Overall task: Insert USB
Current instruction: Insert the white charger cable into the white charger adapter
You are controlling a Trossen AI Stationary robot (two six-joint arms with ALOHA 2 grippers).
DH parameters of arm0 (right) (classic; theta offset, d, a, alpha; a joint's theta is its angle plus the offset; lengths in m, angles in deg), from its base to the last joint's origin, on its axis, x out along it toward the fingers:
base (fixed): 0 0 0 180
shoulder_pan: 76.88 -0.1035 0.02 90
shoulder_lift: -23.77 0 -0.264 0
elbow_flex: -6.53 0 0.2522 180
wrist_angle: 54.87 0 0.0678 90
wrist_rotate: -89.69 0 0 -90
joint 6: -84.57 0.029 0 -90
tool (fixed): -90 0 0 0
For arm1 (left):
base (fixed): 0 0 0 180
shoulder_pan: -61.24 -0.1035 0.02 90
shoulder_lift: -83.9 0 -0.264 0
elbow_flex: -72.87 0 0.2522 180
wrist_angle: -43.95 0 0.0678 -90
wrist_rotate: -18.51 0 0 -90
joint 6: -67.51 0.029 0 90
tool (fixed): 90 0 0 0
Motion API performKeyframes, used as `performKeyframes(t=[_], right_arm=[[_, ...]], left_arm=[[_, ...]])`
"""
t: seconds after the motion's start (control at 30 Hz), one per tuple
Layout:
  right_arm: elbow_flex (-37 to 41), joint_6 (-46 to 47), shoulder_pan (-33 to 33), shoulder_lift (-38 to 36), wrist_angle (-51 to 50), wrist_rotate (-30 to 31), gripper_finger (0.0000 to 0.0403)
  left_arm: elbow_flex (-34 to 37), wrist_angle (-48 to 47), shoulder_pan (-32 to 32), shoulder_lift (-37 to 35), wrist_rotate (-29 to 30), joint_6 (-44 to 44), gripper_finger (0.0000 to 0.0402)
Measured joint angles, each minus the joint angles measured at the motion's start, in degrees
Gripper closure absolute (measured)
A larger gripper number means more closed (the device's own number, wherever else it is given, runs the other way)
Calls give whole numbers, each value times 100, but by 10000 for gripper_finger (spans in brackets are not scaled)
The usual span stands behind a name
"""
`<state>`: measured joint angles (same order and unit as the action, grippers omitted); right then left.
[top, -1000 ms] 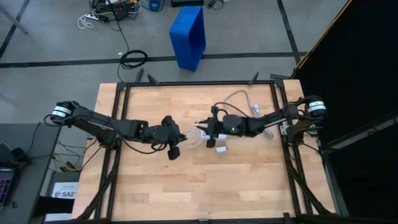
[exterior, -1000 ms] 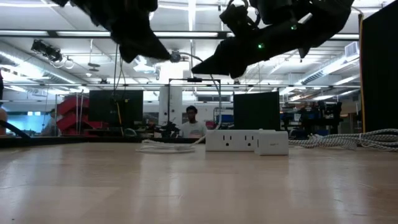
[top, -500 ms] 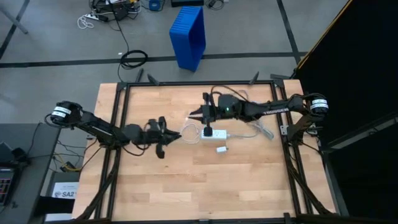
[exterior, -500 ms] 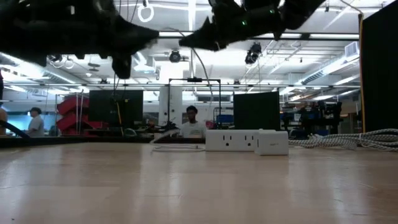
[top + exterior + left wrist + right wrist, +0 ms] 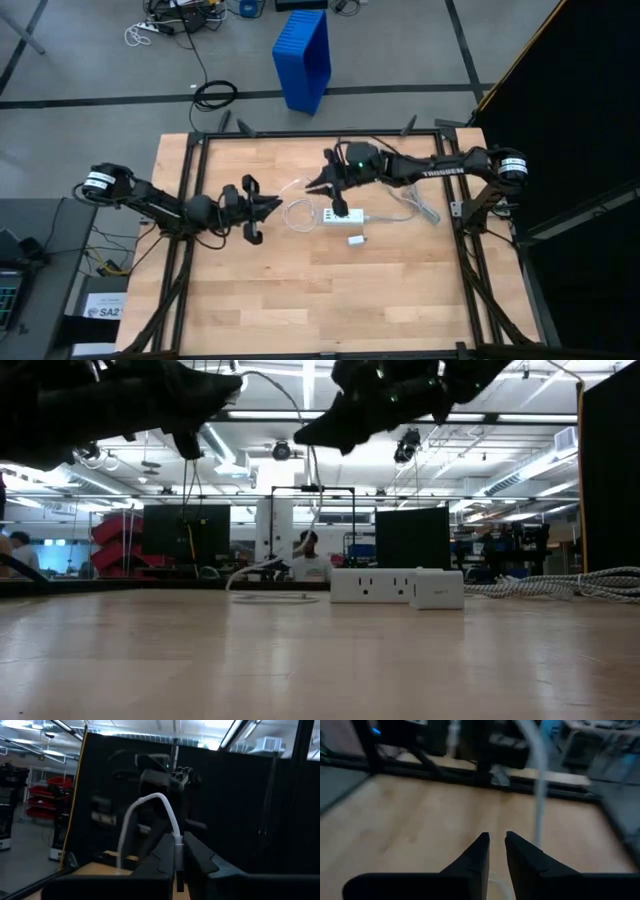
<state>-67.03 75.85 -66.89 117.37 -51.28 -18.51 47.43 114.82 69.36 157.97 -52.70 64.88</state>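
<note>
Just left of the white power strip (image 5: 338, 217), the left gripper (image 5: 272, 204) hangs above the table (image 5: 250, 300), fingers pinched on the plug end of the USB (image 5: 176, 849). Its thin white cable arcs up from the fingers and loops on the wood beside the strip (image 5: 298, 214). Behind the strip, the right gripper (image 5: 313, 186) hovers with fingers nearly together, nothing visibly held. Farther off stands a blue bin (image 5: 303, 58).
</note>
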Motion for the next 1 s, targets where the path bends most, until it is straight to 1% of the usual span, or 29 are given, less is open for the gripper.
performKeyframes(t=[0.1, 0.17, 0.23, 0.27, 0.37, 0.5, 0.67, 0.73, 0.83, 1.0], right_arm=[[657, 337, -179, 70, 1252, 16, 355], [1075, 601, -256, 114, 1919, 32, 353], [1344, 831, -323, 184, 2705, 198, 353], [1470, 926, -348, 186, 2930, 281, 353], [1722, 1013, -441, 201, 3123, 458, 354], [1769, 1027, -551, 197, 3276, 525, 353], [1769, 1021, -665, 195, 3634, 1149, 352], [1767, 1020, -673, 192, 3756, 1162, 352], [1767, 1018, -673, 192, 3806, 1163, 352], [1765, 1018, -694, 192, 3797, 925, 344]], left_arm=[[-183, -126, 0, 242, -9, 106, 401], [-291, -182, 0, 399, -13, 113, 401], [-390, -225, -4, 548, -21, 146, 401], [-418, -262, -4, 611, -22, 221, 401], [-462, -348, -28, 712, -21, 304, 401], [-462, -312, -86, 731, 0, 262, 401], [-496, -219, -98, 771, 2, 213, 401], [-586, -241, -98, 825, -16, 208, 401], [-836, -214, -99, 1033, -268, 208, 401], [-1305, -253, -98, 1496, -641, 227, 401]])
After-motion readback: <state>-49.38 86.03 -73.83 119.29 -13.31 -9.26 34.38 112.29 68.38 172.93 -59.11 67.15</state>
